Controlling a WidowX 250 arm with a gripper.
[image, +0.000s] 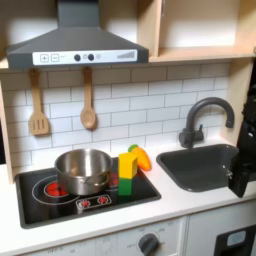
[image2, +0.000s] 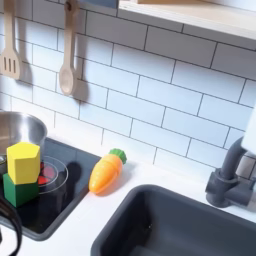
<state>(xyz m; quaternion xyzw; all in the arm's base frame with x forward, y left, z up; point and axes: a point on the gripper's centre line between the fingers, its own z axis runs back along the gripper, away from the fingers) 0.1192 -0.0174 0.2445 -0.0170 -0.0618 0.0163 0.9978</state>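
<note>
At the first exterior view's right edge, a dark part of my arm and gripper (image: 241, 172) hangs over the right end of the sink (image: 200, 166). It is cut off by the frame, and its jaws cannot be made out. Nothing is visibly held. The nearest things are the sink basin and the grey faucet (image: 203, 118). On the black stove (image: 60, 203) a yellow block (image: 129, 164) stands on a green block (image: 127, 184). An orange carrot (image: 142, 157) with a green top lies just behind them. A steel pot (image: 83, 170) sits between the two burners.
A wooden spatula (image: 38, 105) and a wooden spoon (image: 88, 103) hang on the tiled wall under the grey hood (image: 75, 45). In the second exterior view the carrot (image2: 107, 170) lies between the stove (image2: 60, 195) and the sink (image2: 185, 228). A black cable (image2: 10, 235) crosses the lower left corner.
</note>
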